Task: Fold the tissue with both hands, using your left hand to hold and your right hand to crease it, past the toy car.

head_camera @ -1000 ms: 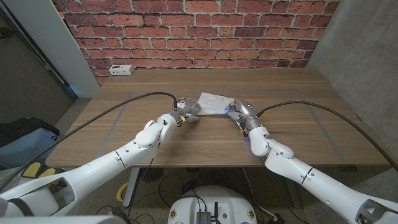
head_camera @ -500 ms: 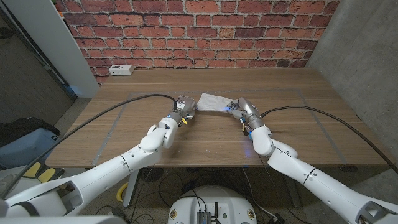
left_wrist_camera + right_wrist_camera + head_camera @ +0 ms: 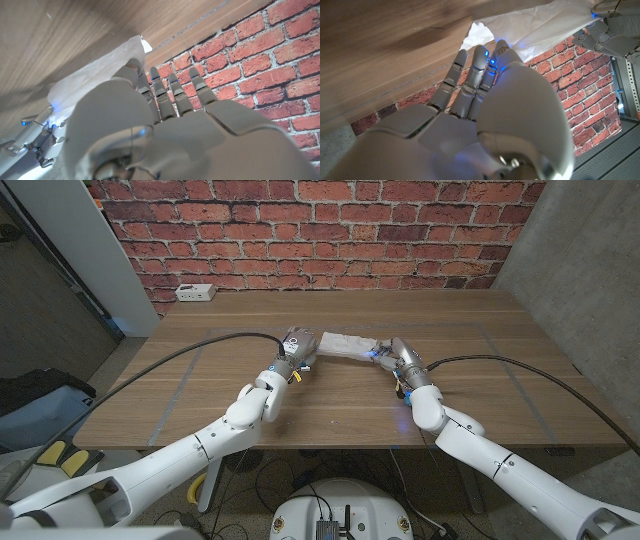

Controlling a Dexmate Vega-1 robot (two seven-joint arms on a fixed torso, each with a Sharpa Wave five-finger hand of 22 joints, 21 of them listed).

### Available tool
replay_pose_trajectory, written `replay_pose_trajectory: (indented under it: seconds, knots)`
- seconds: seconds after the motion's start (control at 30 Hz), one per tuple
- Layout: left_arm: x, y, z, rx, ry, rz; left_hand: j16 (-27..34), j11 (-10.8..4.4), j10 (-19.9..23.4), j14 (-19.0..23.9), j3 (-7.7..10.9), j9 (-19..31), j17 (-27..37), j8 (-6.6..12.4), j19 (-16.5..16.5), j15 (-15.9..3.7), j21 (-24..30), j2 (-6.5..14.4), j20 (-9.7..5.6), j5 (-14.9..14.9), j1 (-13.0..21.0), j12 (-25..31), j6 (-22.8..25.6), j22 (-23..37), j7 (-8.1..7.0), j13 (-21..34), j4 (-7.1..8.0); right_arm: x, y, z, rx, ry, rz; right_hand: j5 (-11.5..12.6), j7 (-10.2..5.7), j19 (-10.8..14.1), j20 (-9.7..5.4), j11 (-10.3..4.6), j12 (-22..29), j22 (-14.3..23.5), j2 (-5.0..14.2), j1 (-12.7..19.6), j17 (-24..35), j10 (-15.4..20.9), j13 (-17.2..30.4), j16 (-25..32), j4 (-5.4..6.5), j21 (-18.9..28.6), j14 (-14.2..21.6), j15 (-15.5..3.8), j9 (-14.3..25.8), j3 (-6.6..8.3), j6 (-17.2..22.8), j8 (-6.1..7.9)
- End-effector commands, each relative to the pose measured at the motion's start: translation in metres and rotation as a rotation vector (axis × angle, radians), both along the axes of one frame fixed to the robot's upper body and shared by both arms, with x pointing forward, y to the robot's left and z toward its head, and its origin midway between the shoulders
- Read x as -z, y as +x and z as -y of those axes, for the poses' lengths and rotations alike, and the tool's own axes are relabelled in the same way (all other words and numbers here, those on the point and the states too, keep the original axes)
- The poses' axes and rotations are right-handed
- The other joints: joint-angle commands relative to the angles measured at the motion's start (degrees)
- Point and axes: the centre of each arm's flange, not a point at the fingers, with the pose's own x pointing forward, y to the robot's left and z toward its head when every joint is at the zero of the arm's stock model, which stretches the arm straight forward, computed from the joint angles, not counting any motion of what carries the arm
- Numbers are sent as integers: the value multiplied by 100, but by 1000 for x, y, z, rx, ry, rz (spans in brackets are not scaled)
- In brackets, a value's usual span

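Both arms are reaching in over the near edge of the wooden worktop [image 3: 200, 390], and since 1 second ago both have been rising a little. The left robot hand [image 3: 296, 345] is resting at the left end of the white tissue [image 3: 348, 344], its fingers [image 3: 159, 92] extended alongside the paper; whether it is actually pinching the tissue I cannot tell. The right robot hand [image 3: 393, 351] is touching the tissue's right end, its fingertips [image 3: 479, 54] lying against the paper edge, and a real grasp cannot be confirmed there either. The tissue is lying between the 2 hands at mid-worktop, now looking narrower and flatter than before. Farther back, a white power strip [image 3: 195, 292] is sitting by the brick wall [image 3: 320, 230].
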Motion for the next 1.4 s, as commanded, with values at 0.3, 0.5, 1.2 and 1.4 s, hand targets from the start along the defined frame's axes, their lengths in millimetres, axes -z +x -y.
replay_pose_trajectory:
  seconds: [0.3, 0.5, 1.2, 1.4]
  knots:
    - [-19, -37, 19, 66, 65, -22, -101, -37, -58, -109, 99, 41, -13, 21, 0, -262, 24, -16, -135, -39, 48, -52, 246, 25, 99, 1, -74, 3, -23, 22, 17, 67, 58, -21, 22, -81, 5, 281, 622, 42, 61, -35, -38, 202, 1509, 47, -12, 127, -104, -384, 116, 43, -31, 74]
    - [-20, -41, 19, 73, 69, -68, -100, -69, -35, -110, 126, 36, -20, 14, -8, -285, 26, -44, -163, -16, 104, -61, 333, 25, 237, -3, -132, -2, -28, 24, 17, 72, 86, -27, -2, -102, 11, 284, 626, 46, 58, -42, -90, 185, 1514, 51, -17, 155, -114, -391, 148, 43, -49, 78]
    - [-26, -48, 6, 34, 34, -40, -51, -43, 54, 24, 194, 18, -11, -111, 63, -254, 70, -51, -172, 57, 174, -73, 348, 27, 370, -7, -170, -28, -25, 8, 25, -21, 137, -42, -2, -151, 27, 270, 645, 52, 44, -64, -119, 179, 1484, 119, -42, 288, -138, -401, 220, 74, -34, 93]
    - [-32, -39, 0, 13, 22, -31, -46, -51, 77, 71, 204, 15, -12, -144, 122, -250, 100, -66, -183, 63, 170, -76, 343, 31, 363, -8, -169, -35, -18, 1, 32, -48, 138, -45, 9, -169, 31, 261, 655, 51, 40, -77, -145, 183, 1482, 113, -42, 319, -137, -400, 222, 83, -31, 86]
